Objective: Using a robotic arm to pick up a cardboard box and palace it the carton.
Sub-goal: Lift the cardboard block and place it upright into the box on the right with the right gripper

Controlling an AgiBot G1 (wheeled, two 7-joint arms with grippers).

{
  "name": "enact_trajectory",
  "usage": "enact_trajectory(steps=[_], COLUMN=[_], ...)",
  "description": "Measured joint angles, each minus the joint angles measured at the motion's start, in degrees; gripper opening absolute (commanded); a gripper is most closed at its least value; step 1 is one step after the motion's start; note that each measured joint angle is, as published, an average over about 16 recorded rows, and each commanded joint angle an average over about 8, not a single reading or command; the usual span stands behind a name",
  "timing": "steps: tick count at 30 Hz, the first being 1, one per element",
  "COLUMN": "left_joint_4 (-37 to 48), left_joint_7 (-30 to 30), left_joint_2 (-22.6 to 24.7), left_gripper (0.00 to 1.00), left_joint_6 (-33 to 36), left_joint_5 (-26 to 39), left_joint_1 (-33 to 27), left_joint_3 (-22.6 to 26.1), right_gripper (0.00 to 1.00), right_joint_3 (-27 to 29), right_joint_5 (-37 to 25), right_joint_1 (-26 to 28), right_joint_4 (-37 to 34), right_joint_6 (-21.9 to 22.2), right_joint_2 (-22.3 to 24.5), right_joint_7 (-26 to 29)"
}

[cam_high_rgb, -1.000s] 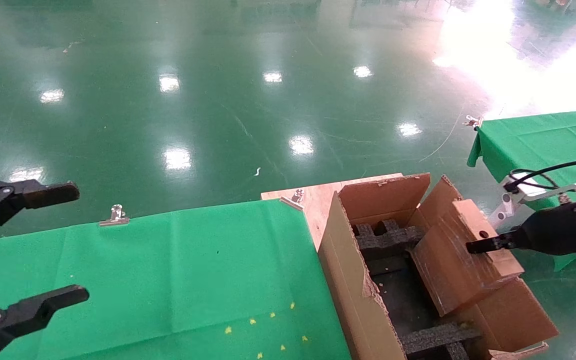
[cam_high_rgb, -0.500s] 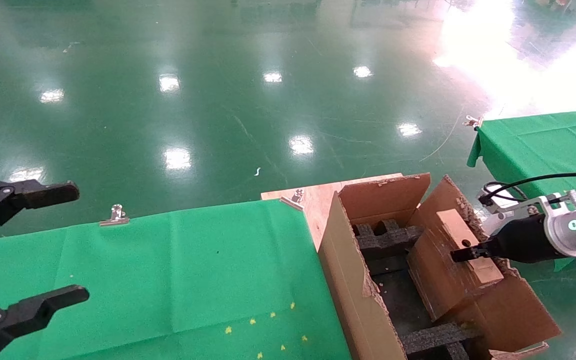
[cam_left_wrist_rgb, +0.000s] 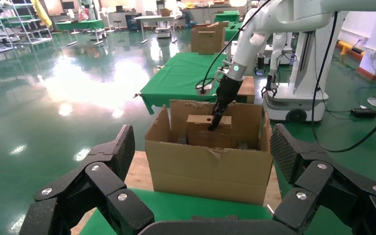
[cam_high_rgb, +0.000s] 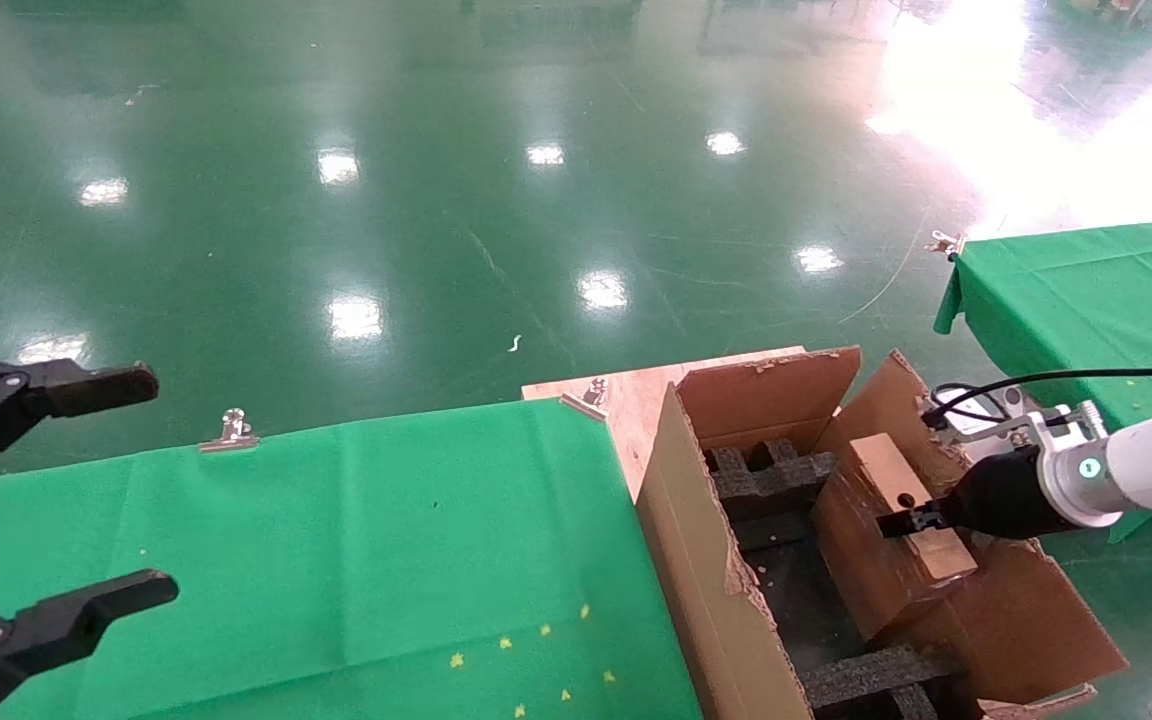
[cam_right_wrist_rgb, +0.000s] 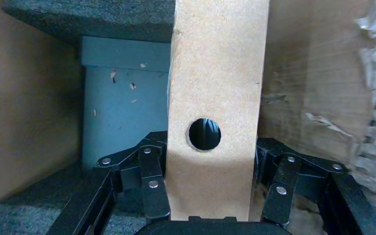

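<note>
A green cloth [cam_high_rgb: 356,540] covers the near table, held at its far edge by a metal clip [cam_high_rgb: 232,430], with a bare wooden corner [cam_high_rgb: 626,395] showing beside the carton [cam_high_rgb: 706,560]. At the table's near left the left gripper [cam_high_rgb: 46,490] hangs parked above the cloth, its black fingers spread wide with nothing between them. Beyond lies a glossy green floor [cam_high_rgb: 496,180] streaked with lamp reflections, and to the right a second green-draped table [cam_high_rgb: 1086,280].

The large carton stands at the table's right end, flaps raised and ragged, black foam blocks [cam_high_rgb: 766,475] set at its near and far ends. Inside it the cardboard box [cam_high_rgb: 891,545] stands tilted on edge, its narrow top face with a round hole turned upward. The robotic arm [cam_high_rgb: 1136,470] reaches in from the right, and the right gripper [cam_high_rgb: 901,520] pinches that narrow edge.

The right wrist view shows the grip closely: black fingers [cam_right_wrist_rgb: 149,178] pressed against both sides of the cardboard box [cam_right_wrist_rgb: 215,112], the hole just above them, foam and the carton wall behind. The left wrist view alone takes in the room: the carton [cam_left_wrist_rgb: 208,166] from outside, the arm [cam_left_wrist_rgb: 245,49] descending into it, shelving, another carton on a far table and a white machine base [cam_left_wrist_rgb: 298,98].
</note>
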Motion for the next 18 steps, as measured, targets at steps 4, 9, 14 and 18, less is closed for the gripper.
enact_trajectory(steps=[4, 9, 14, 18], left_joint_4=[0.0, 0.0, 0.0, 0.0], left_joint_7=[0.0, 0.0, 0.0, 0.0], left_joint_2=[0.0, 0.0, 0.0, 0.0], left_gripper=[1.0, 1.0, 1.0, 1.0], left_joint_6=[0.0, 0.0, 0.0, 0.0], left_joint_5=[0.0, 0.0, 0.0, 0.0], left_joint_1=[0.0, 0.0, 0.0, 0.0], left_joint_3=[0.0, 0.0, 0.0, 0.0], right_gripper=[0.0, 0.0, 0.0, 0.0], right_joint_3=[0.1, 0.3, 0.4, 0.4], right_joint_5=[0.1, 0.1, 0.1, 0.1], right_joint_1=[-1.2, -2.6, -4.1, -5.3], right_joint_4=[0.2, 0.8, 1.8, 2.8], right_joint_6=[1.1, 2.5, 4.0, 5.2], right_joint_2=[-0.6, -1.1, -1.4, -1.4], right_joint_7=[0.6, 1.6, 2.7, 3.8])
